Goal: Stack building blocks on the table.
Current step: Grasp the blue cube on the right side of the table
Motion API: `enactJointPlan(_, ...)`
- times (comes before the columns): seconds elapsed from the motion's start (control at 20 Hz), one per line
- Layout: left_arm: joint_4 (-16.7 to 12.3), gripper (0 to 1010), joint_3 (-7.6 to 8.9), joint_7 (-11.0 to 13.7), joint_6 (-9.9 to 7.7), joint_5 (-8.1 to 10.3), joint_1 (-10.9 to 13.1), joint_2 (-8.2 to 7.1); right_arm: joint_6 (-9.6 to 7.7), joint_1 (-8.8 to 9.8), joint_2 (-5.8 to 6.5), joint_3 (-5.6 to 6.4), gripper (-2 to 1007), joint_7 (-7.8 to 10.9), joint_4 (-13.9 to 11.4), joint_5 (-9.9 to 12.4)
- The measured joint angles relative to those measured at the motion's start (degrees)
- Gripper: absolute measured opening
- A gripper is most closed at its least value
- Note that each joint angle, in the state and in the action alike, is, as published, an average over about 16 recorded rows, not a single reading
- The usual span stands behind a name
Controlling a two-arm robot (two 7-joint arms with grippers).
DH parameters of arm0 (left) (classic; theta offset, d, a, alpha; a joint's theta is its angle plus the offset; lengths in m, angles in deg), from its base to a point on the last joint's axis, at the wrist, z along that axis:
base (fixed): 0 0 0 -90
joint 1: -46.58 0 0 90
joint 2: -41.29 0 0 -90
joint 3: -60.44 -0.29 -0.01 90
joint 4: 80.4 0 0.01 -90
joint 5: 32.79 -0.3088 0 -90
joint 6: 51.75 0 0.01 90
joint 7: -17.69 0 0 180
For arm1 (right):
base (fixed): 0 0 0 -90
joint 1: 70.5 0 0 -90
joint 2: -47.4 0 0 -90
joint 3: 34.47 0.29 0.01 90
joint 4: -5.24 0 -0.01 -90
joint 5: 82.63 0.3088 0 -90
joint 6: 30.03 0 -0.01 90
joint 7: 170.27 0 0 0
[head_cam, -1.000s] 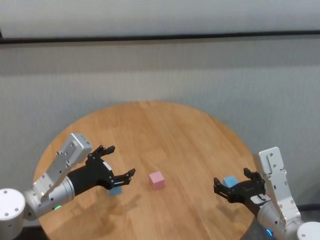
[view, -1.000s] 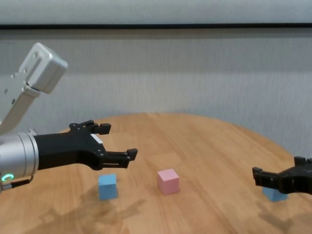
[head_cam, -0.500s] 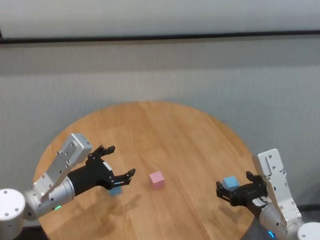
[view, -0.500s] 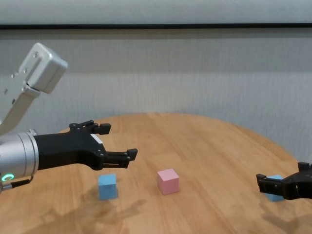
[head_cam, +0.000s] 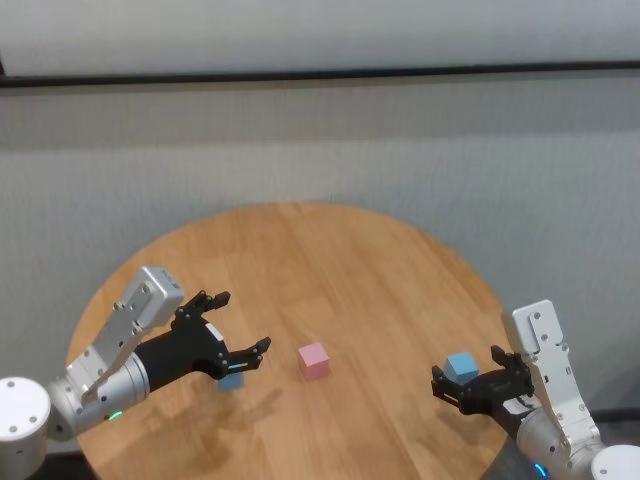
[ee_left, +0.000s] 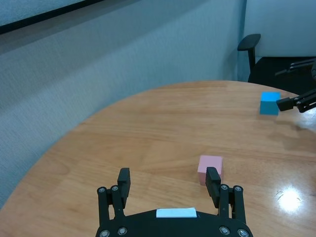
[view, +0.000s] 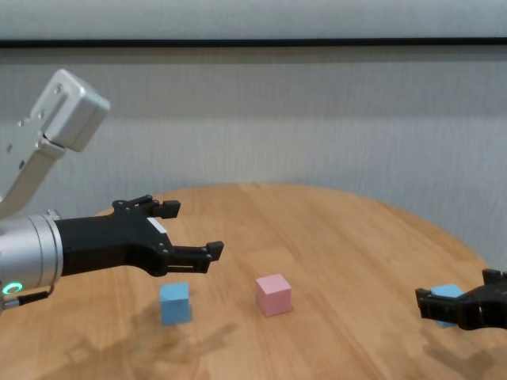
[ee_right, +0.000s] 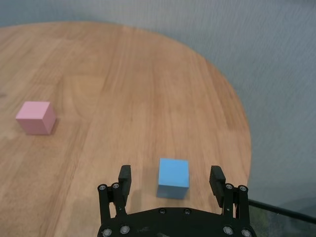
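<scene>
On the round wooden table (head_cam: 330, 265) lie three building blocks. The pink one (head_cam: 313, 360) (view: 273, 294) sits near the middle. One blue block (head_cam: 231, 380) (view: 175, 302) rests under my left gripper (head_cam: 245, 320) (view: 198, 228), which hovers above it, open and empty. The other blue block (head_cam: 460, 366) (ee_right: 174, 177) lies near the table's right edge. My right gripper (head_cam: 467, 368) (ee_right: 170, 171) stands open, low over the table, with one finger on each side of this block and not touching it.
The table's right rim (ee_right: 244, 143) runs close to the right blue block. A dark office chair (ee_left: 249, 49) stands beyond the table. A grey wall (head_cam: 320, 140) lies behind.
My right gripper has sunk lower and drawn slightly back, so its fingers now flank the right blue block. The left arm and the blocks have not moved.
</scene>
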Motion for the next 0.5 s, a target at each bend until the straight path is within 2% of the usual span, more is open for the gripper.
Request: enactJointPlan(0.5, 0.0, 1003, 0.0, 0.0, 0.0, 0.0, 0.0, 0.0, -0.28, -0.05, -1.01, 0.91, 1001, 0.64, 1.23, -1.06)
